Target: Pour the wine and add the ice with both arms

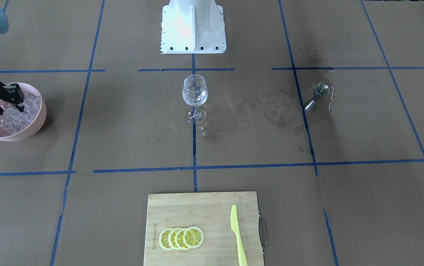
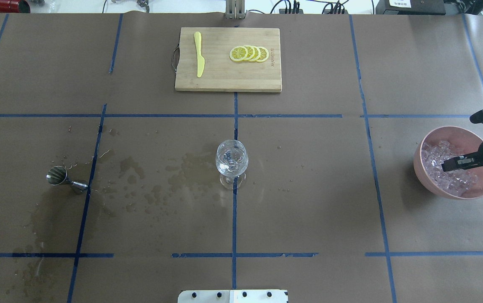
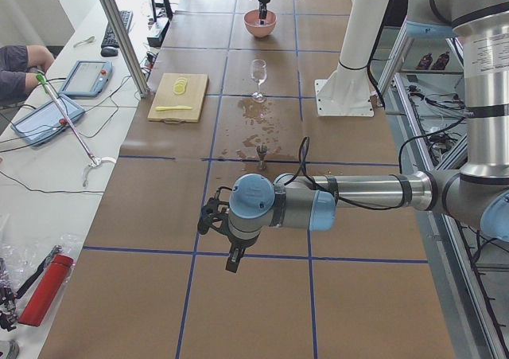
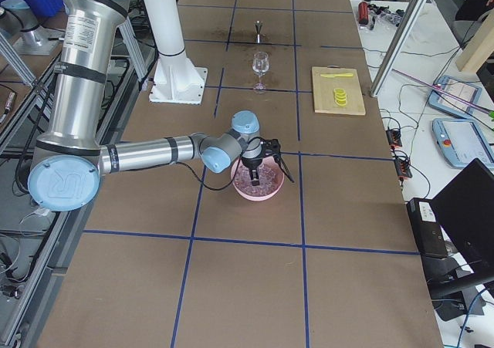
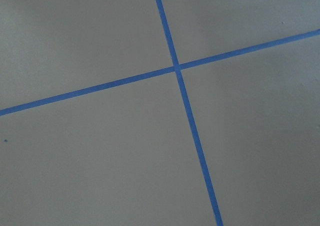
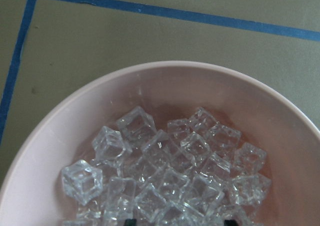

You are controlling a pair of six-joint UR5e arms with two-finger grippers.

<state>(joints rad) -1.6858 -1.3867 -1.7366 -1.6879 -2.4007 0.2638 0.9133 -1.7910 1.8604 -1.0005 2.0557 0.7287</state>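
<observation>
The ice (image 6: 170, 176) is a heap of clear cubes in a pink bowl (image 6: 150, 70) at the table's right end. My right gripper (image 6: 180, 222) is open, its two tips down at the heap. It also shows in the front view (image 1: 10, 99) and the overhead view (image 2: 456, 163) over the bowl (image 2: 424, 145). The clear wine glass (image 2: 232, 159) stands upright at the table's centre with something clear glinting inside. My left gripper (image 3: 231, 251) hangs above bare table far to the left. It is open.
A steel jigger (image 2: 62, 177) stands left of the glass among wet stains (image 2: 161, 181). A wooden cutting board (image 2: 228, 80) at the far edge holds lemon slices (image 2: 249, 53) and a yellow knife (image 2: 199, 54). The white robot base (image 1: 193, 29) is on the near side of the glass.
</observation>
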